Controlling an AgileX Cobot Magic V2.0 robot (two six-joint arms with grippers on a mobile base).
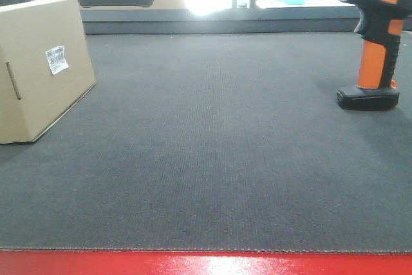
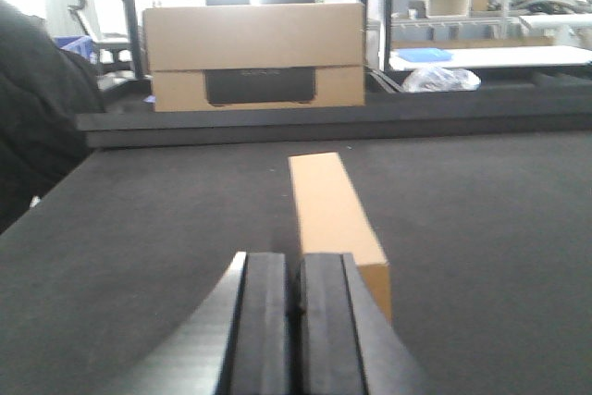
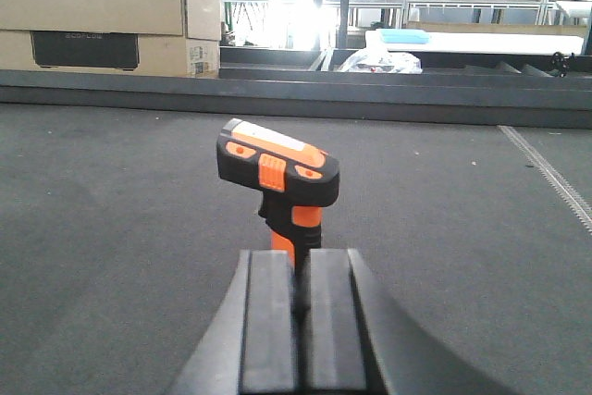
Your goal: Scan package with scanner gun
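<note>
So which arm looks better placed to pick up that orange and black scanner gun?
The right. Its closed gripper points straight at the orange and black scanner gun standing upright ahead; the left gripper faces the tan cardboard box.

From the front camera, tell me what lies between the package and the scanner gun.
Nothing: in the front view only bare dark mat stretches between the package on the left and the upright scanner gun on the right.

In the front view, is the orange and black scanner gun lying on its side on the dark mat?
No. The orange and black pistol-shaped scanner gun stands upright on its flat black foot on the dark grey mat.
</note>
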